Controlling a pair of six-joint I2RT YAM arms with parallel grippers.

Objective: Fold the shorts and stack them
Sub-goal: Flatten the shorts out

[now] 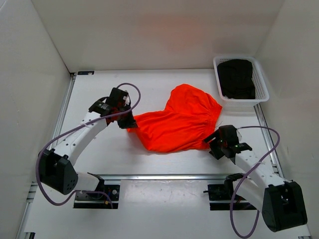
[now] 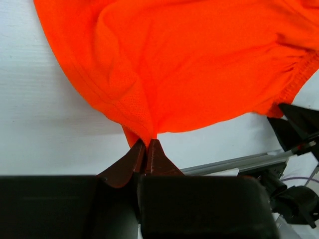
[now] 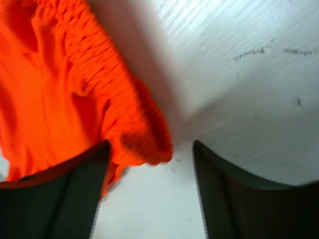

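The orange-red shorts (image 1: 177, 122) lie spread in the middle of the white table, with the gathered waistband (image 3: 107, 94) toward the right. My left gripper (image 1: 130, 123) is shut on the shorts' left corner; in the left wrist view its dark fingers (image 2: 147, 147) pinch a fold of the fabric (image 2: 189, 64). At the lower right corner of the shorts, my right gripper (image 1: 213, 145) stands open. In the right wrist view the waistband's end (image 3: 149, 149) sits between the two spread fingers (image 3: 84, 184), close to the left one, and nothing is clamped.
A white mesh basket (image 1: 259, 82) at the back right holds dark folded cloth (image 1: 237, 79). White walls enclose the table on three sides. A metal rail (image 1: 164, 176) runs along the near edge between the arm bases.
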